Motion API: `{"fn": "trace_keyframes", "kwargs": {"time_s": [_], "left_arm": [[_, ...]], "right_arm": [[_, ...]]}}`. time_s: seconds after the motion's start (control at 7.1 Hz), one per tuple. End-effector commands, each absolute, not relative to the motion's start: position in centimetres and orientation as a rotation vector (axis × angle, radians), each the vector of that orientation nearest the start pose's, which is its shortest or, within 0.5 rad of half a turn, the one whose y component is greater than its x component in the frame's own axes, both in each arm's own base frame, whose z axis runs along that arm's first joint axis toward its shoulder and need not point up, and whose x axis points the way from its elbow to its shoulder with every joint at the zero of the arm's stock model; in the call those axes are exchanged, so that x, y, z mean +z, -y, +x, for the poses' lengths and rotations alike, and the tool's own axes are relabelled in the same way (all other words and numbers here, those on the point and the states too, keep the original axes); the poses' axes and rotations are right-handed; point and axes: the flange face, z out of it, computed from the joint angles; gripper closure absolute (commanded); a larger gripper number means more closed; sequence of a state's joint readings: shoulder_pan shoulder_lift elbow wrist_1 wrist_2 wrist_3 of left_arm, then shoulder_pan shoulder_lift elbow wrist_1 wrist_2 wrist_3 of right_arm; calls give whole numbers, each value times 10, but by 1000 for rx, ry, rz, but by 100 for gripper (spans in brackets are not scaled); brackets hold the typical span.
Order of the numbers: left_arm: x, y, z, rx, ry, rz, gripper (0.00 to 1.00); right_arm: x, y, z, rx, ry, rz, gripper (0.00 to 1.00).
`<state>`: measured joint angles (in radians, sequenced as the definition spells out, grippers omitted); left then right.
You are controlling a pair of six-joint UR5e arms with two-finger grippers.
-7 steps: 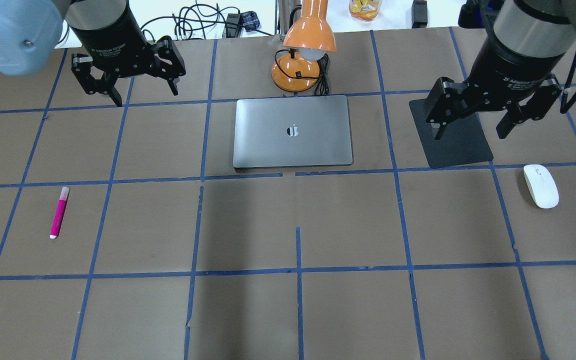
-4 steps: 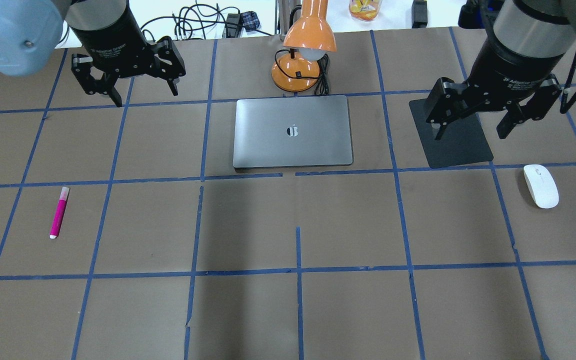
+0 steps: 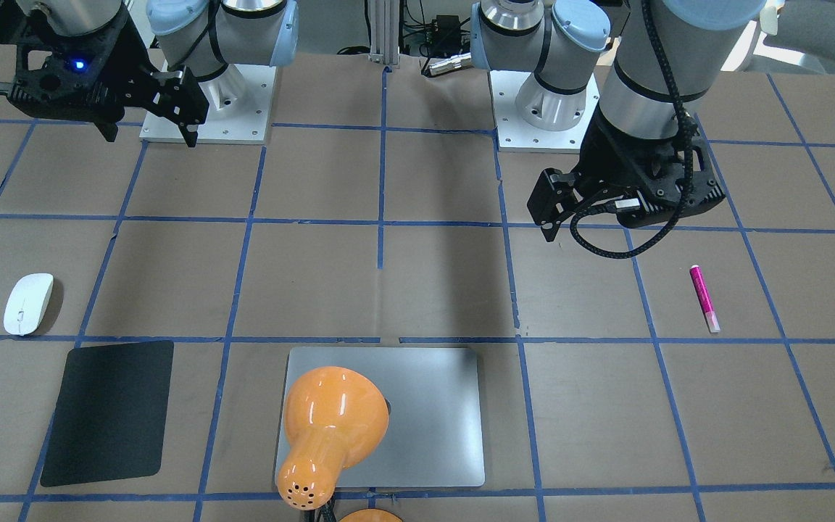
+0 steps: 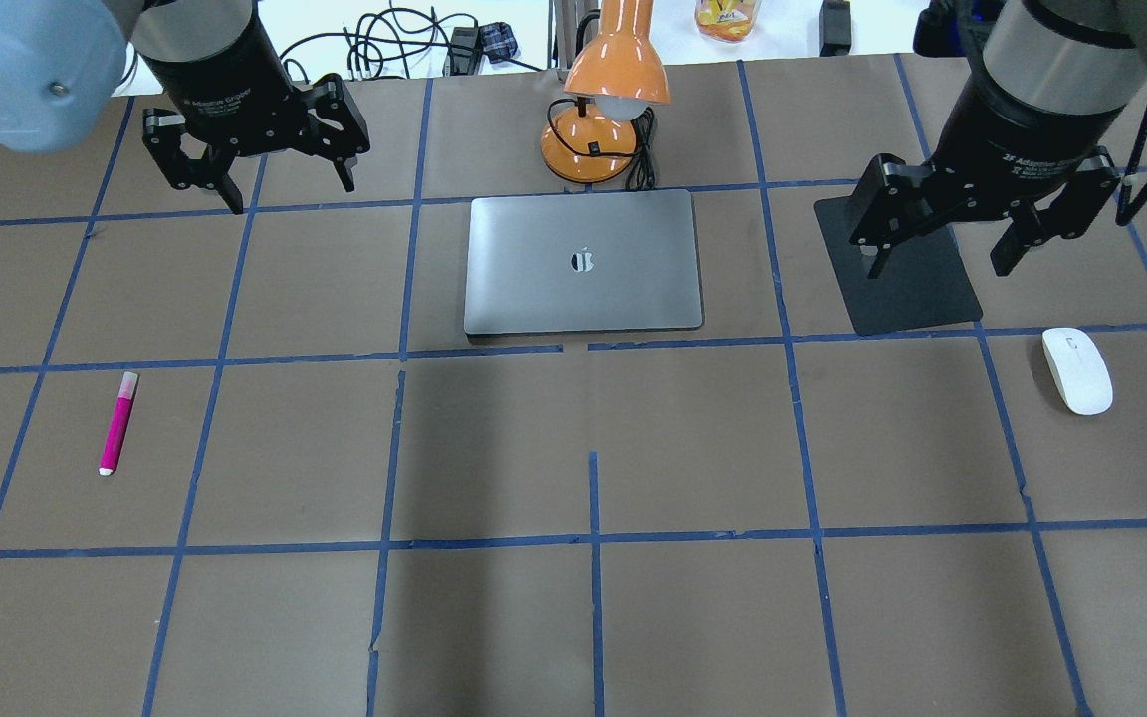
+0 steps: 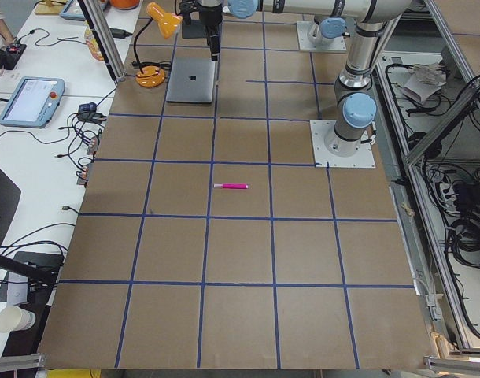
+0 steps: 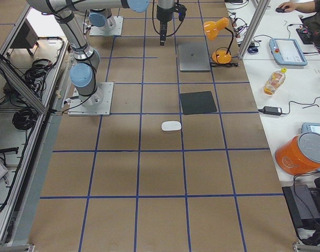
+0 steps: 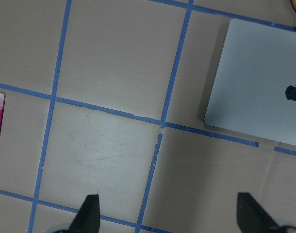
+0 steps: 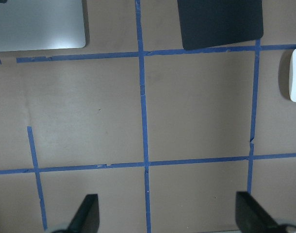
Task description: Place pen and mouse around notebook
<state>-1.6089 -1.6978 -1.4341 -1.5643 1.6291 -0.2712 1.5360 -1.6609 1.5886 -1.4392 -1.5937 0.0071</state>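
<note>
Overhead: pen (image 4: 118, 423) lies at 7 o'clock of left pincer (image 4: 290, 194), axis 12–6, well apart from notebook (image 4: 534, 289). Mouse (image 4: 1077, 370) sits at 4 o'clock of right pincer (image 4: 937, 267). Both pincers apart, empty.

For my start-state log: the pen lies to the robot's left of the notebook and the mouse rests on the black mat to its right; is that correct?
Not quite: the mouse rests on the bare table beside the black mat, not on it, as the overhead exterior view shows. The pen is on the robot's left of the notebook.
</note>
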Motion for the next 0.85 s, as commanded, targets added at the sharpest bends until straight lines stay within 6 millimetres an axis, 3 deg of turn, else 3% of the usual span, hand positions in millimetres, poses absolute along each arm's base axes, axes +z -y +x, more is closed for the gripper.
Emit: {"fn": "trace_keyframes", "kwargs": {"time_s": [0.0,0.14,0.28,0.42,0.7], "left_arm": [[491,538,-143,-36,-3068,-329,0],[485,528,-135,-3,-3076,-195,0],[478,525,-108,9,-3072,-207,0],[471,529,-68,27,-3075,-163,0],[454,529,-7,39,-3069,-86,0]], "right_arm": [[510,453,111,86,-3160,81,0],[510,454,108,82,-3173,89,0],[509,456,99,85,-3220,108,0],[507,458,86,94,-3251,139,0],[491,471,69,145,-3234,199,0]]}}
